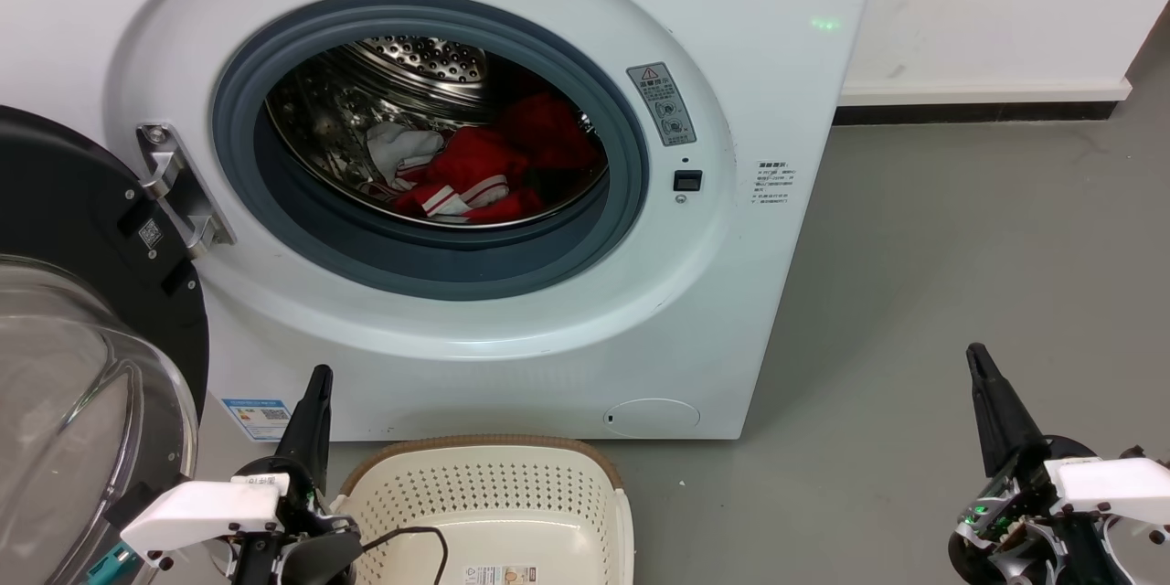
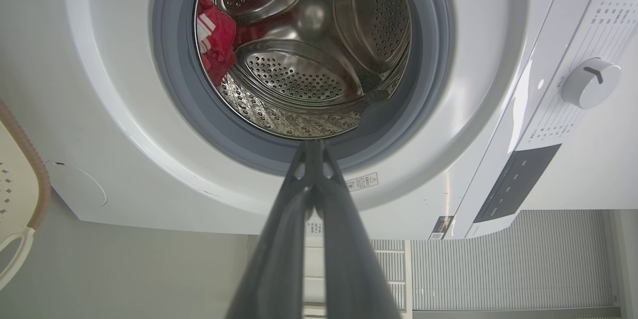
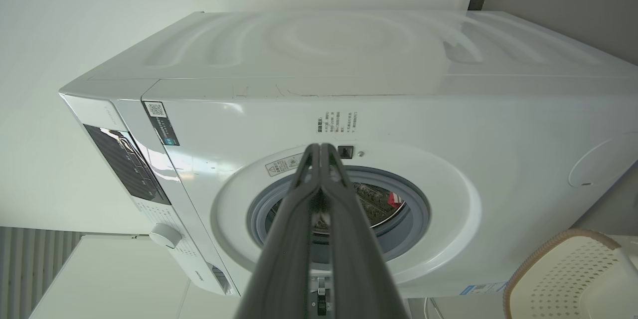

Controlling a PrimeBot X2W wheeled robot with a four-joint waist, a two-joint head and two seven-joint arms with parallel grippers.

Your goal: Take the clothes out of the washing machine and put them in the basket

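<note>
Grey floor (image 1: 960, 247); washing machine (image 1: 512, 338) open, clothes (image 1: 484, 169) in its drum (image 1: 411, 55).
Left end effector (image 1: 319, 377), closed and empty, is nearer: clothes lie ahead and up-right of it, basket (image 1: 484, 441) just right. Right end effector (image 1: 977, 355), also closed and empty, stands well apart.

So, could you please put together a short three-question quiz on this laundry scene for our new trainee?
1. True or false: the door of the washing machine is shut.
2. Where do the clothes lie? A) inside the drum; B) draped over the door; C) on top of the washing machine.
3. Are the left gripper and the right gripper open or shut, and do they hold anything?
Key: 1 false, the door is swung open. 2 A. 3 both shut, holding nothing.
</note>
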